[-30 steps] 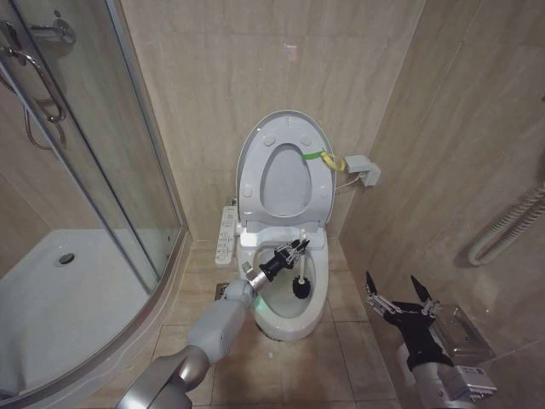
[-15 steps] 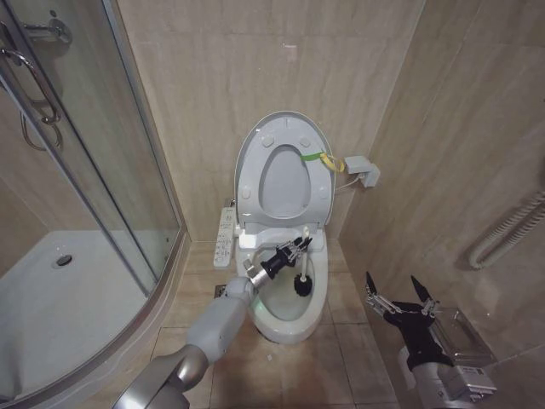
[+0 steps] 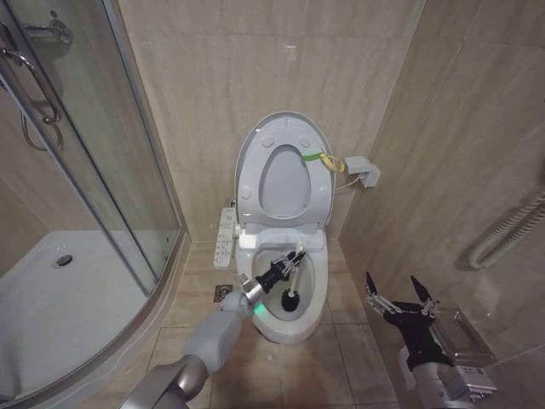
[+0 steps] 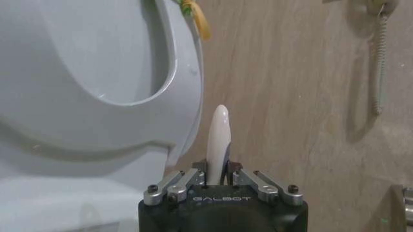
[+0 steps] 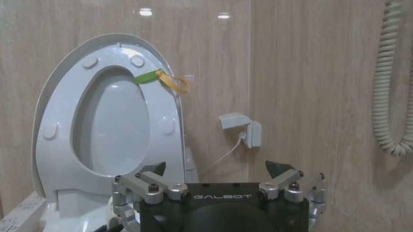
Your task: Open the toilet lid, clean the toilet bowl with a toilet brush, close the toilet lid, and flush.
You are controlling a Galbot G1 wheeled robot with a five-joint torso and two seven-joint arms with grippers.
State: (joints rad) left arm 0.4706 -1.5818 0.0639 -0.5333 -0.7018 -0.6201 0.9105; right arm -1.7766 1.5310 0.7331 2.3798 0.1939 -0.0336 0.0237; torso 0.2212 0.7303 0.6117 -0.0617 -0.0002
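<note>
Glass shower door (image 3: pixel 94 162) and white shower tray (image 3: pixel 60 298) at left; coiled hose (image 3: pixel 507 230) on right wall.

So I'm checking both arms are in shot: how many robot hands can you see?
2. The left hand is over the toilet bowl, gripping the toilet brush. The right hand hangs open beside the toilet, holding nothing.

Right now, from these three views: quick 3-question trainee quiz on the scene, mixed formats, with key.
1. True or false: the toilet lid stands raised against the wall.
2. Which gripper holds the toilet brush? A) left gripper B) right gripper
3. Fill in: the brush's dark head is inside the toilet ____.

Key: 1 true. 2 A; the right gripper waits open, off to the toilet's right. 3 bowl.
</note>
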